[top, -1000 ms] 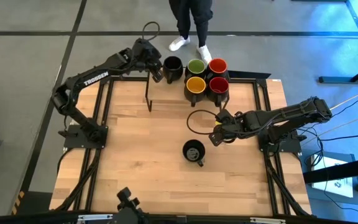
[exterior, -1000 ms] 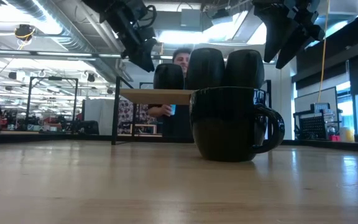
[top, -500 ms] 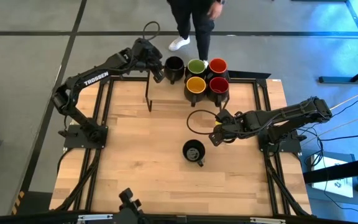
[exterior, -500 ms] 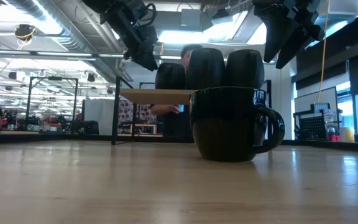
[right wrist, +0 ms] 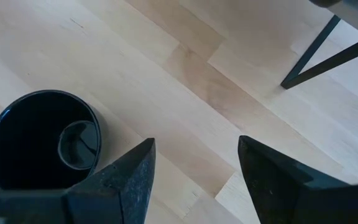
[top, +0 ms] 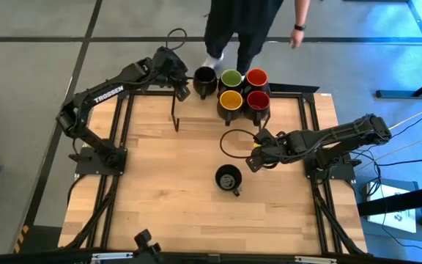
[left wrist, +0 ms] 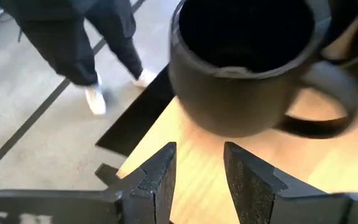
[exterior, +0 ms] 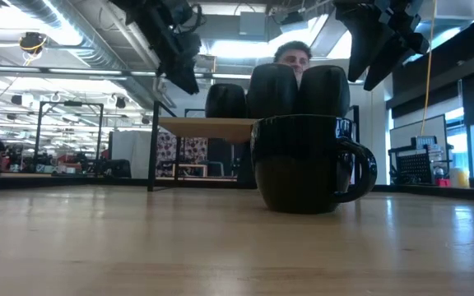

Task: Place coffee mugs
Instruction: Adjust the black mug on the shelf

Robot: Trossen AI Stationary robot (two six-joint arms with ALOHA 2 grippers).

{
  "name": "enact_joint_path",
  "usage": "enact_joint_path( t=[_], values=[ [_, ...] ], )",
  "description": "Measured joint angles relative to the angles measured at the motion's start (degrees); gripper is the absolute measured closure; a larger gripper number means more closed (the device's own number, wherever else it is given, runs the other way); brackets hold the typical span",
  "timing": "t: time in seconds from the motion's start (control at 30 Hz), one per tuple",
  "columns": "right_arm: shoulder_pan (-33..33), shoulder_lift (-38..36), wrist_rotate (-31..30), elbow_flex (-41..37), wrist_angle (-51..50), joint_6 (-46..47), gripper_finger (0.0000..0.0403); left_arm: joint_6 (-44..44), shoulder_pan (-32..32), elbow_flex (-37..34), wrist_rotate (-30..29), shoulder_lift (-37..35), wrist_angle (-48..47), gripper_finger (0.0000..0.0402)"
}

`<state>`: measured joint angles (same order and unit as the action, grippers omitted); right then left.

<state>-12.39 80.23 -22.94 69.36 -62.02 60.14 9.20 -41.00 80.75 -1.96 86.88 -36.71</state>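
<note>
left gripper (top: 184, 86), upper left of the high view, fingers apart, empty, just beside the black-inside mug (top: 204, 78) on the raised shelf (exterior: 204, 126); it has edged slightly over the last second. right gripper (top: 257, 160), mid-right, unmoved, fingers apart above the lone mug (top: 228, 178) on the table (top: 160, 183). person (top: 240, 26) has shifted right. five placed, one left.

Two dark jointed arms; left arm (top: 108, 92) bore white TROSSEN lettering. Black cable looped by right arm (top: 328, 139). Gripper fingers black, wedge-shaped, matte.
</note>
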Motion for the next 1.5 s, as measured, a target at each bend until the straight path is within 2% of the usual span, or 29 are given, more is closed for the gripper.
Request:
enact_joint_path(
  t=[0.17, 0.33, 0.4, 0.63, 0.8, 1.0, 1.3, 1.5],
  values=[
    [0.0, 0.0, 0.0, 0.0, 0.2, 0.0, 0.0185, -2.8, 2.6, 0.0, 2.9, -1.9, -0.2, 0.0273],
    [0.0, 0.0, 0.0, 0.0, 0.2, -0.1, 0.0185, -6.5, 6.6, 0.0, 8.5, -1.8, -0.8, 0.0273],
    [0.0, 0.0, 0.0, 0.0, 0.2, -0.4, 0.0185, -7.1, 9.0, 0.0, 8.4, -1.8, 0.2, 0.0273],
    [0.0, 0.0, 0.0, 0.0, 0.2, -0.4, 0.0185, -11.6, 13.9, 0.0, -4.8, -1.7, 2.0, 0.0273],
    [0.0, 0.0, 0.0, 0.0, 1.1, -0.4, 0.0185, -15.6, 14.0, 0.0, -4.2, -1.7, 2.2, 0.0259],
    [0.0, 0.0, 0.5, 0.0, 1.3, -0.5, 0.0185, -18.4, 14.0, 0.1, -7.1, -0.9, 2.9, 0.0227],
    [0.0, 0.0, 0.6, 0.0, 1.5, -0.5, 0.0185, -26.6, 14.9, 0.1, -11.3, 2.2, 3.2, 0.0224],
    [0.0, 0.0, 0.2, 0.0, 1.5, -0.5, 0.0185, -27.3, 15.4, 0.1, -12.6, 3.1, 5.6, 0.0224]
  ],
)
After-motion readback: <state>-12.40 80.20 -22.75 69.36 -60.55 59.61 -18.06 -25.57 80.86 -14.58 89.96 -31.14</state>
